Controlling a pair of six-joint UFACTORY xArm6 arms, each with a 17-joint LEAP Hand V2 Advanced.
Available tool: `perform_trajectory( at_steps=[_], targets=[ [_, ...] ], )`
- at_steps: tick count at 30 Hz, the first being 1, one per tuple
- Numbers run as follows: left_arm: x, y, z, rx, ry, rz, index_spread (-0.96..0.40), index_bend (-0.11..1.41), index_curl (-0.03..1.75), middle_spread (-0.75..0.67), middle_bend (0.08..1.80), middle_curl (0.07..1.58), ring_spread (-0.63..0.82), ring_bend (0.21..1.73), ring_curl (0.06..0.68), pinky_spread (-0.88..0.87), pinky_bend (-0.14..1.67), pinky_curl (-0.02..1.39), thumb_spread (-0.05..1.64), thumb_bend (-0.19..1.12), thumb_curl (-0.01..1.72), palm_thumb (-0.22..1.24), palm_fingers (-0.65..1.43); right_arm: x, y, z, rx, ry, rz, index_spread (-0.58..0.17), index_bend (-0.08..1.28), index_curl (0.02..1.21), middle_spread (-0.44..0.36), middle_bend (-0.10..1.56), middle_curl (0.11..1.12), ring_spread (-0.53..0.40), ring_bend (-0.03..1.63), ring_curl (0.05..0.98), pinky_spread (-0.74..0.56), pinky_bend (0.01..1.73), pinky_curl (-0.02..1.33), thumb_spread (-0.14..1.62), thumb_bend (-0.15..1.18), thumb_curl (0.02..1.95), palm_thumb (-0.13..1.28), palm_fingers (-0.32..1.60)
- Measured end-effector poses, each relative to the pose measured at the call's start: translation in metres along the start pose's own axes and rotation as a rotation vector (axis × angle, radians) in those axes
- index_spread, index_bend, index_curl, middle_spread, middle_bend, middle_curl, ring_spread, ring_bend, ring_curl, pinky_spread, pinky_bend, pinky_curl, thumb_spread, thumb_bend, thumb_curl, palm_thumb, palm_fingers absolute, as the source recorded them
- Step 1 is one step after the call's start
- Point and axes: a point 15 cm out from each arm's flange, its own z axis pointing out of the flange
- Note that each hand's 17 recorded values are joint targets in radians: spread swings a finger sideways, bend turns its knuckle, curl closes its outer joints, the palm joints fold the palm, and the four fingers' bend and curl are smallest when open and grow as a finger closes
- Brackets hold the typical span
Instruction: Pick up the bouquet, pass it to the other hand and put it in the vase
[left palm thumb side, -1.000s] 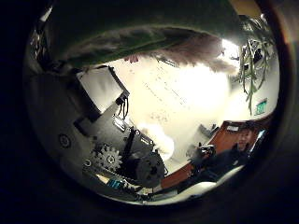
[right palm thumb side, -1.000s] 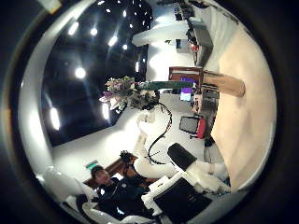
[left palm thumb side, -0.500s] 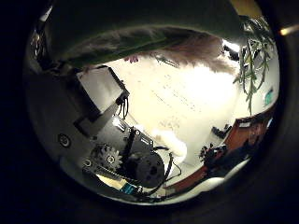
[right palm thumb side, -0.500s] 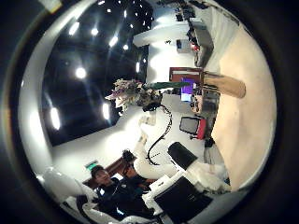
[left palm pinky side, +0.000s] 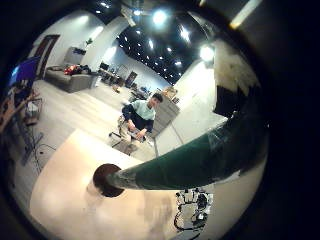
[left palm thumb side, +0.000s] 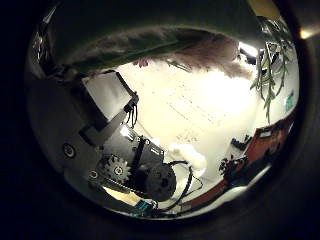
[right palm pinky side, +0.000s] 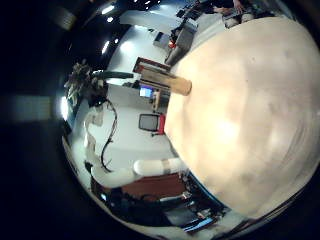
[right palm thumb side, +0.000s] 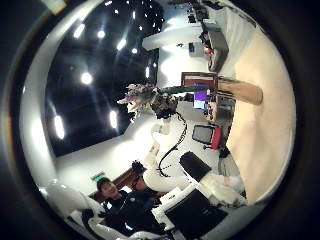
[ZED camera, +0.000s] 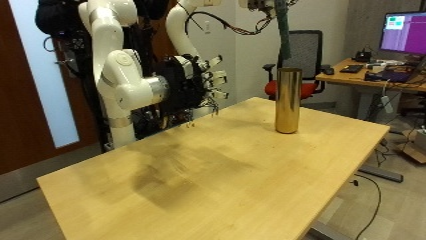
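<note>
A tall gold vase (ZED camera: 288, 100) stands on the wooden table (ZED camera: 200, 170) near its far edge. My left hand (right palm thumb side: 158, 104) is high above it, shut on the bouquet. The bouquet's dark green wrapped stem (ZED camera: 284, 35) hangs down to the vase's mouth. In the left little finger side palm view the stem (left palm pinky side: 200, 155) points at the vase's mouth (left palm pinky side: 104, 180). The left thumb side palm view shows the stem (left palm thumb side: 150, 30) and pale flowers (left palm thumb side: 212, 50). My right hand (ZED camera: 203, 85) is open beside the table, holding nothing. The right thumb side palm view shows the flowers (right palm thumb side: 135, 97) and the vase (right palm thumb side: 240, 92).
A black office chair (ZED camera: 309, 50) and a desk with a monitor (ZED camera: 404, 35) stand behind the table. The right little finger side palm view shows the tabletop (right palm pinky side: 250, 110), the vase (right palm pinky side: 178, 85) and the bouquet (right palm pinky side: 85, 75).
My left hand has moved the bouquet a little towards the vase. My right hand has stayed where it was.
</note>
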Motion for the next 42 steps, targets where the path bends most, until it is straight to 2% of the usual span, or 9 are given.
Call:
perform_trajectory(
  at_steps=[10, 19, 24, 26, 27, 29, 32, 37, 42],
  targets=[
    [-0.015, 0.011, 0.011, -0.016, 0.017, -0.030, -0.58, 0.30, 1.63, -0.46, 1.20, 0.79, -0.45, 1.34, 0.542, -0.67, 0.89, 0.67, -0.04, -0.02, 0.90, 1.15, 1.12, 0.004, 0.000, 0.000, -0.001, -0.003, 0.007, -0.496, 0.18, 0.31, -0.028, 0.17, 0.26, 0.077, 0.29, 0.260, 0.29, 0.34, 0.32, 0.96, -0.02, 0.46, 0.79, 0.06],
    [-0.066, 0.015, 0.013, 0.018, -0.045, -0.103, -0.55, 0.28, 1.64, -0.46, 1.20, 0.80, -0.44, 1.31, 0.537, -0.69, 0.87, 0.67, -0.01, -0.05, 0.89, 1.08, 1.09, 0.009, -0.001, 0.004, -0.011, -0.013, 0.020, -0.495, 0.18, 0.31, -0.028, 0.17, 0.25, 0.076, 0.29, 0.261, 0.29, 0.34, 0.32, 0.97, -0.03, 0.45, 0.78, 0.06],
    [-0.083, 0.023, 0.022, -0.024, -0.068, -0.125, -0.51, 0.18, 1.53, -0.46, 1.02, 0.76, -0.51, 1.05, 0.481, -0.70, 0.93, 0.68, 0.25, -0.07, 0.81, 0.83, 0.67, 0.008, -0.002, 0.003, -0.011, -0.011, 0.017, -0.496, 0.18, 0.31, -0.028, 0.17, 0.25, 0.076, 0.29, 0.262, 0.29, 0.34, 0.32, 0.97, -0.03, 0.45, 0.79, 0.06],
    [-0.086, 0.025, 0.023, -0.039, -0.077, -0.132, -0.43, 0.17, 1.37, -0.31, 0.73, 0.69, -0.30, 0.95, 0.459, -0.46, 0.70, 0.65, 0.67, -0.08, 0.67, 0.57, 0.09, 0.009, -0.001, 0.004, -0.011, -0.013, 0.019, -0.496, 0.18, 0.31, -0.028, 0.17, 0.25, 0.076, 0.29, 0.262, 0.29, 0.34, 0.32, 0.97, -0.03, 0.45, 0.79, 0.06],
    [-0.089, 0.026, 0.023, -0.045, -0.081, -0.139, -0.35, 0.14, 1.26, -0.17, 0.60, 0.61, -0.15, 0.91, 0.416, -0.27, 0.58, 0.59, 0.77, -0.06, 0.60, 0.53, -0.01, 0.010, -0.001, 0.004, -0.011, -0.014, 0.021, -0.496, 0.18, 0.31, -0.028, 0.17, 0.25, 0.076, 0.29, 0.263, 0.29, 0.34, 0.32, 0.97, -0.03, 0.45, 0.79, 0.06],
    [-0.091, 0.027, 0.024, -0.051, -0.083, -0.153, -0.26, 0.11, 1.17, -0.06, 0.52, 0.55, -0.05, 0.88, 0.384, -0.12, 0.53, 0.55, 0.81, -0.06, 0.55, 0.49, -0.05, 0.010, 0.000, 0.004, -0.011, -0.015, 0.023, -0.496, 0.18, 0.31, -0.028, 0.17, 0.25, 0.076, 0.29, 0.263, 0.29, 0.34, 0.32, 0.97, -0.03, 0.45, 0.79, 0.06],
    [-0.099, 0.025, 0.024, -0.051, -0.084, -0.179, 0.07, 0.07, 0.84, 0.27, 0.36, 0.43, 0.29, 0.76, 0.311, 0.32, 0.45, 0.46, 0.81, -0.06, 0.44, 0.36, -0.16, 0.010, 0.000, 0.004, -0.011, -0.014, 0.019, -0.496, 0.18, 0.31, -0.028, 0.17, 0.25, 0.076, 0.29, 0.264, 0.29, 0.34, 0.32, 0.97, -0.03, 0.45, 0.79, 0.06],
    [-0.104, 0.022, 0.022, -0.047, -0.085, -0.198, 0.23, 0.09, 0.53, 0.46, 0.23, 0.35, 0.47, 0.62, 0.247, 0.51, 0.36, 0.37, 0.78, -0.04, 0.38, 0.30, -0.15, 0.008, -0.001, 0.004, -0.011, -0.012, 0.014, -0.496, 0.18, 0.31, -0.024, 0.17, 0.25, 0.076, 0.29, 0.264, 0.29, 0.34, 0.32, 0.97, -0.03, 0.45, 0.79, 0.06],
    [-0.099, 0.022, 0.009, -0.034, -0.085, -0.194, 0.24, 0.11, 0.38, 0.51, 0.18, 0.32, 0.51, 0.55, 0.223, 0.54, 0.32, 0.34, 0.76, -0.04, 0.35, 0.28, -0.11, 0.008, -0.001, 0.006, -0.016, -0.014, 0.014, -0.496, 0.18, 0.30, -0.024, 0.17, 0.25, 0.076, 0.29, 0.265, 0.29, 0.34, 0.32, 0.97, -0.03, 0.45, 0.79, 0.06]
  ],
)
